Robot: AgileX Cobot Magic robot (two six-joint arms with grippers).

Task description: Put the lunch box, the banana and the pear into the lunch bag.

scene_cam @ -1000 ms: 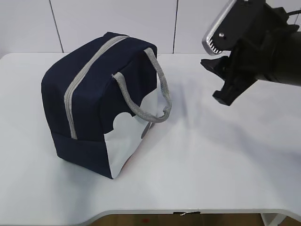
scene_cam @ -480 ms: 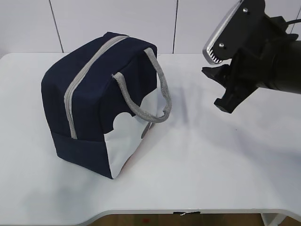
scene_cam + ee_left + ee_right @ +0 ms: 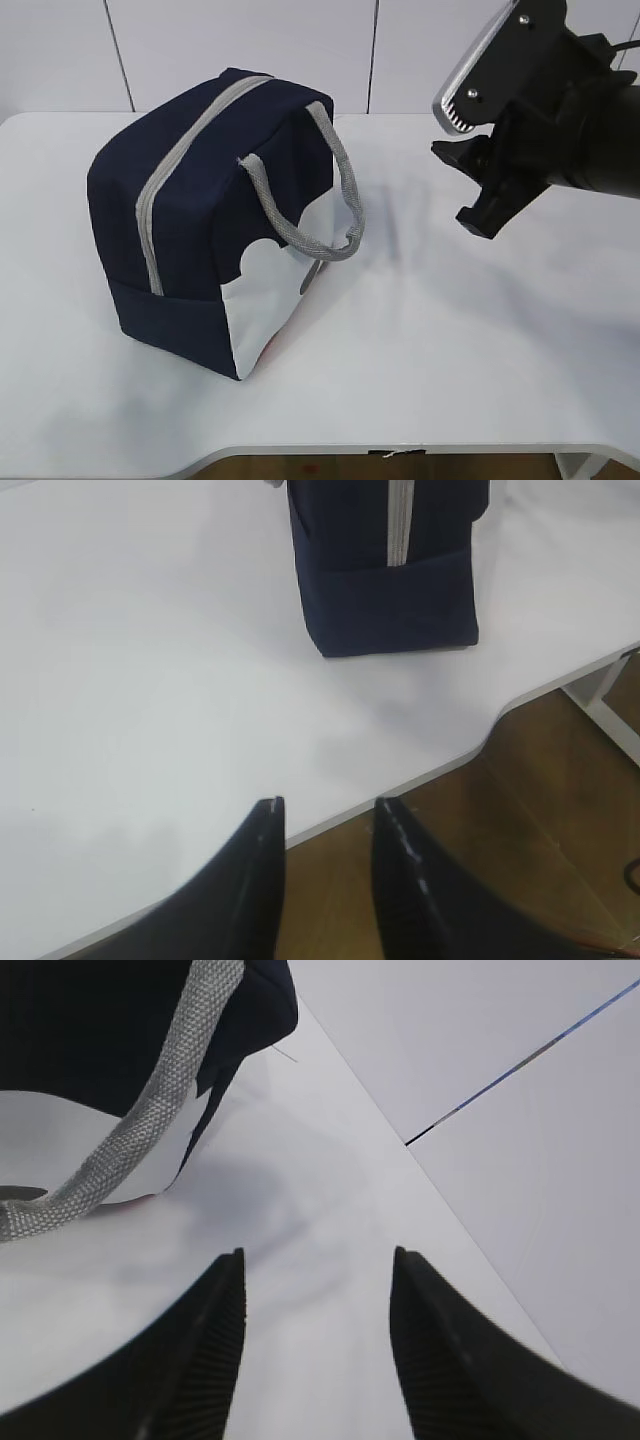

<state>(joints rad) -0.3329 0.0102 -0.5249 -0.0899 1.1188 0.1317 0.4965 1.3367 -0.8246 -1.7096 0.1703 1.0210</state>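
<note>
The navy-blue lunch bag [image 3: 200,220] stands on the white table at the left. Its grey zipper [image 3: 185,150] looks closed and its grey rope handles [image 3: 335,195] hang down the side. The lunch box, banana and pear are not in view. My right gripper [image 3: 462,185] hangs open and empty above the table to the right of the bag. The right wrist view shows it [image 3: 318,1255] over bare table, with the bag [image 3: 100,1020] and a handle [image 3: 150,1110] at the upper left. My left gripper [image 3: 328,802] is open and empty over the table's front edge, well away from the bag [image 3: 380,570].
The white table [image 3: 450,350] is bordered by a white panelled wall [image 3: 200,50] at the back. In the left wrist view the table's curved front edge [image 3: 450,752] drops to a brown floor [image 3: 500,860], and a white table leg [image 3: 610,710] shows at the right.
My right gripper has barely moved. The bag has not moved.
</note>
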